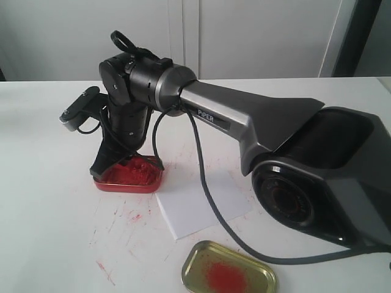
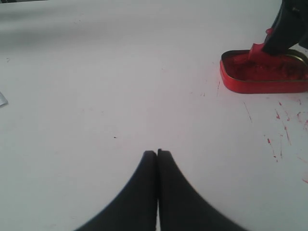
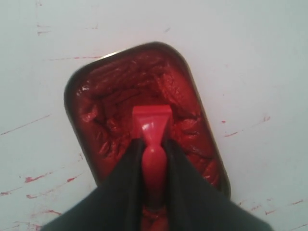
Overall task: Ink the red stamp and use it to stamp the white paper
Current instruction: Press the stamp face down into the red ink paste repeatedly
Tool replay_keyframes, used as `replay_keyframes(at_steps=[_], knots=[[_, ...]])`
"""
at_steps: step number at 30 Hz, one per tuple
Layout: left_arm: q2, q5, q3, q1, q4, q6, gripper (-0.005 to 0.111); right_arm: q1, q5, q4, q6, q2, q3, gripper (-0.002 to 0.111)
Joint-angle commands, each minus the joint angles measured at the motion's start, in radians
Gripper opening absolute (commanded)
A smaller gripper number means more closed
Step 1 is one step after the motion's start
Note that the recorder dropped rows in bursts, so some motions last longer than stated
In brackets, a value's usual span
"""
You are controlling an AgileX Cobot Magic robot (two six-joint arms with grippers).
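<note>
The red stamp [image 3: 151, 124] stands with its square base pressed into the lumpy red ink paste [image 3: 108, 108] of the red tin [image 1: 125, 185]. My right gripper [image 3: 153, 142] is shut on the stamp's knob handle, one black finger on each side. In the exterior view the right gripper [image 1: 105, 166] reaches across into the tin at the left and hides the stamp. The white paper [image 1: 204, 204] lies flat just right of the tin, and I see no mark on it. My left gripper [image 2: 157, 153] is shut on nothing, above bare table and away from the red tin [image 2: 262, 82].
A gold tin lid [image 1: 229, 268] with a red smear lies near the front edge, below the paper. Red ink streaks [image 1: 131, 215] mark the white table around the tin. The right arm's black cable [image 1: 208, 189] trails over the paper.
</note>
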Motion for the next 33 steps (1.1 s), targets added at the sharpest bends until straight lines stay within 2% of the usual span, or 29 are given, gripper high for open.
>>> replay_keyframes(at_steps=[1,5,19,24,28,33], knots=[[-0.003,0.003,0.005,0.004,-0.010,-0.001,0.000,-0.004,0.035,-0.012,0.007,-0.004,-0.004,0.000],[-0.003,0.003,0.005,0.004,-0.010,-0.001,0.000,-0.004,0.043,-0.064,0.071,-0.004,-0.004,0.000],[-0.003,0.003,0.005,0.004,-0.010,-0.001,0.000,-0.013,0.033,-0.052,0.097,-0.001,-0.004,0.000],[-0.003,0.003,0.005,0.004,-0.010,-0.001,0.000,-0.013,0.046,-0.029,0.097,0.068,-0.004,0.000],[-0.003,0.003,0.005,0.004,-0.010,-0.001,0.000,-0.013,0.126,-0.029,0.097,0.147,-0.004,0.000],[-0.003,0.003,0.005,0.004,-0.010,-0.001,0.000,-0.013,0.129,-0.029,0.097,0.148,-0.004,0.000]])
